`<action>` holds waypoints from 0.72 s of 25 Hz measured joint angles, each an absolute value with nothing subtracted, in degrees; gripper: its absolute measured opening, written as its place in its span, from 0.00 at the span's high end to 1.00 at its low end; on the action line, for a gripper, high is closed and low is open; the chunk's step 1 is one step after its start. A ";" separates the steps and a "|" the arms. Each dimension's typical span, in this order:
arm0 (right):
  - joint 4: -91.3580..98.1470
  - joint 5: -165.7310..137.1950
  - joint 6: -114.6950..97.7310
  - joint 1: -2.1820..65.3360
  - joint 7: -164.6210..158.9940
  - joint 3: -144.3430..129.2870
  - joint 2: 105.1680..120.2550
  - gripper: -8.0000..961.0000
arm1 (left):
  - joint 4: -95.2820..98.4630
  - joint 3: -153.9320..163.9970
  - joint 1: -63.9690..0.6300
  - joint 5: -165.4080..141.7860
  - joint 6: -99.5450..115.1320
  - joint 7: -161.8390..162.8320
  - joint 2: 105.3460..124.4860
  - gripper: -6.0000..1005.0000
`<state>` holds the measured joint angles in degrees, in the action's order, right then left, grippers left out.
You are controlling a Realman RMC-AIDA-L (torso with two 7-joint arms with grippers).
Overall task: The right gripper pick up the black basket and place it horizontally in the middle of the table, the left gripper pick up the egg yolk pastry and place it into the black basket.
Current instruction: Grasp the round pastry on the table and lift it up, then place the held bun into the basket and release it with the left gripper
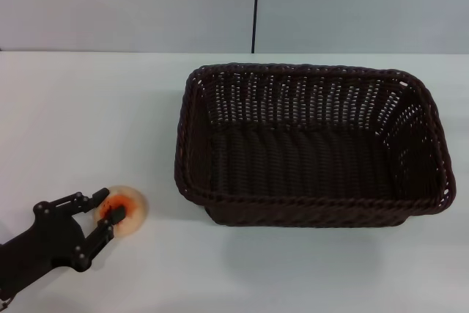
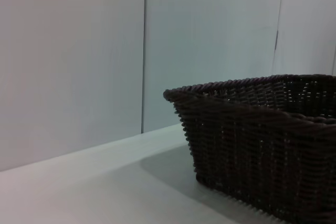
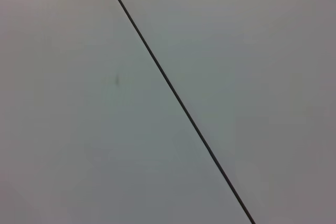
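Note:
The black basket stands upright on the white table, long side across, in the middle to right of the head view. Its near corner also shows in the left wrist view. The egg yolk pastry lies on the table at the front left, well apart from the basket. My left gripper is low at the table's front left, and its black fingers close on the pastry's left side. My right gripper is out of view; the right wrist view shows only a wall.
A grey wall with a dark vertical seam stands behind the table. Bare white tabletop lies between the pastry and the basket and along the table's front edge.

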<state>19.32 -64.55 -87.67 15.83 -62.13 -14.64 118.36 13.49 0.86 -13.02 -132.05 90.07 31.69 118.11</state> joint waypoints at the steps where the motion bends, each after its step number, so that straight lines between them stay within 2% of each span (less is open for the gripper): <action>1: 19.26 -64.55 -87.67 15.78 -62.13 -14.60 118.36 0.53 | 13.49 0.86 -13.02 -132.05 90.07 31.69 118.11 0.62; 2: 19.26 -64.56 -87.68 15.71 -62.13 -14.56 118.36 0.53 | 13.38 0.88 -13.10 -132.04 90.07 31.70 118.04 0.66; 13: 19.24 -64.60 -87.54 15.32 -62.13 -14.29 118.39 0.53 | 13.42 -0.84 -13.36 -131.86 93.38 32.20 117.85 0.88; 18: 19.24 -64.61 -87.55 15.09 -62.13 -14.24 118.39 0.53 | 13.44 -10.79 -13.27 -131.58 98.32 32.69 117.74 0.91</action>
